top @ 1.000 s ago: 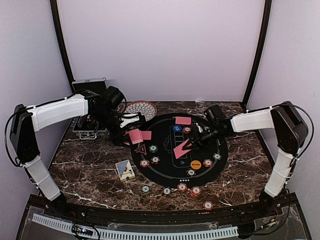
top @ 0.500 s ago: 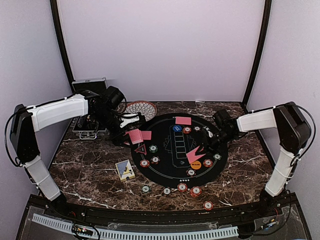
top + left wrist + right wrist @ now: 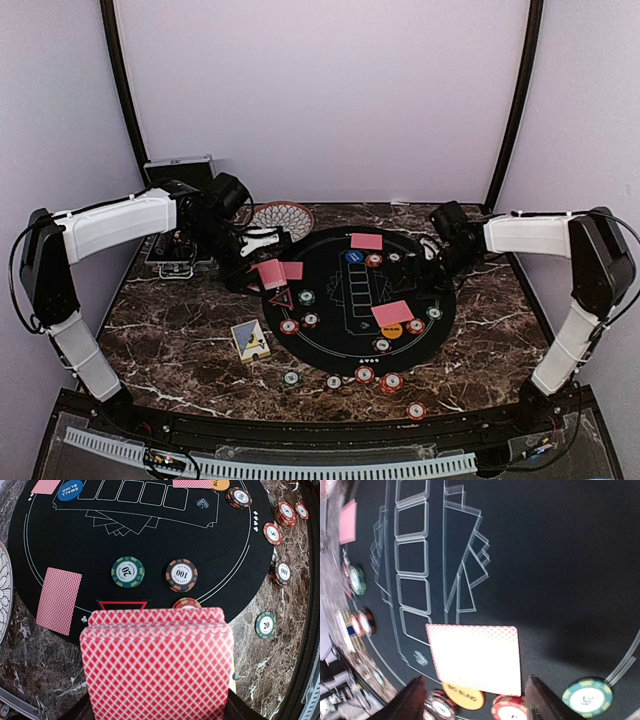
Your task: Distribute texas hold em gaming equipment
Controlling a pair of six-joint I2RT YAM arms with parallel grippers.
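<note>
A dark marbled surface (image 3: 180, 340) carries a round black felt mat (image 3: 340, 325), where much of the gear sits.

The left end effector (image 3: 258, 265), at the mat's 10 o'clock edge, is clamped on a thick deck of red-backed playing cards (image 3: 157, 665). The right end effector (image 3: 475, 680) hangs near 2 o'clock with its fingers apart and nothing between them.

Three single cards lie face down on the mat: one at 12 o'clock (image 3: 367, 241), one at 10 o'clock (image 3: 292, 270), and one toward 4 o'clock (image 3: 393, 312). Small round striped poker chips (image 3: 364, 374) are spread around the mat, with a loose row off it at 6 o'clock. A blue round button (image 3: 352, 257) sits near 12, an orange round button (image 3: 390, 326) just beside the 4 o'clock card, and a red triangle marker (image 3: 281, 298) at 9.

Dealing looks under way but far from finished. The deck is hardly thinned, each seat shows one card, and the printed card boxes are bare.

In its wrist view, the deck hides the left fingers and cuts off the triangle and one chip. Glare washes out the 4 o'clock card, and whether it overlaps the orange button is unclear.
</note>
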